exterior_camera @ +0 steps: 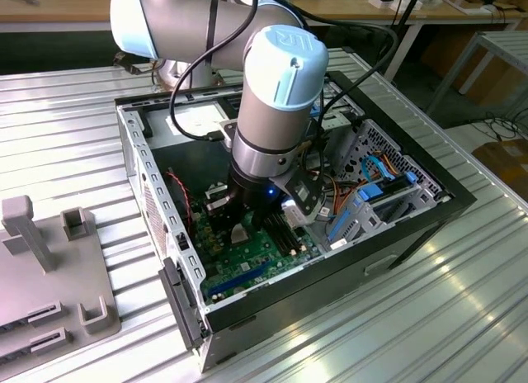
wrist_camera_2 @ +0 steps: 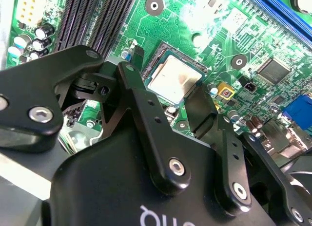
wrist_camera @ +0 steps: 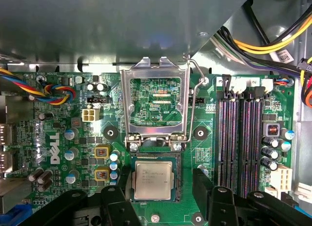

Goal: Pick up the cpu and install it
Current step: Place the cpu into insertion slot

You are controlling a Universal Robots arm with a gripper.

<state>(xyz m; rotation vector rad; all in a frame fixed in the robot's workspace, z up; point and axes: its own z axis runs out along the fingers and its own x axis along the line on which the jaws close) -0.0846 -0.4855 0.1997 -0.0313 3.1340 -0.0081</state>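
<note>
Plainly, the jaws stand spread, one black finger (wrist_camera: 204, 184) on each side of the socket (wrist_camera: 178, 179), w/ neither touching the chip as far as the first wrist view shows. The cpu (wrist_camera: 153, 180) lies flat inside the socket, silver face up, edges square to the socket walls. The second wrist view agrees: cpu btwn the fingers w/ a gap on each side.

Just past the socket the metal load frame (wrist_camera: 154, 69) is hinged up & open, and its wire lever (wrist_camera: 196, 104) stands unlatched beside it. RAM slots (wrist_camera: 241, 138) run near the socket on the lever side. The green mobo (wrist_camera: 63, 126) carries it all, inside the PC case (exterior_camera: 169, 234) on the ribbed surface (exterior_camera: 74, 127).

Progress, as a judgement: pick & placement look done, chip free of the jaws. Clamping is not yet done, since frame & lever are open.
</note>
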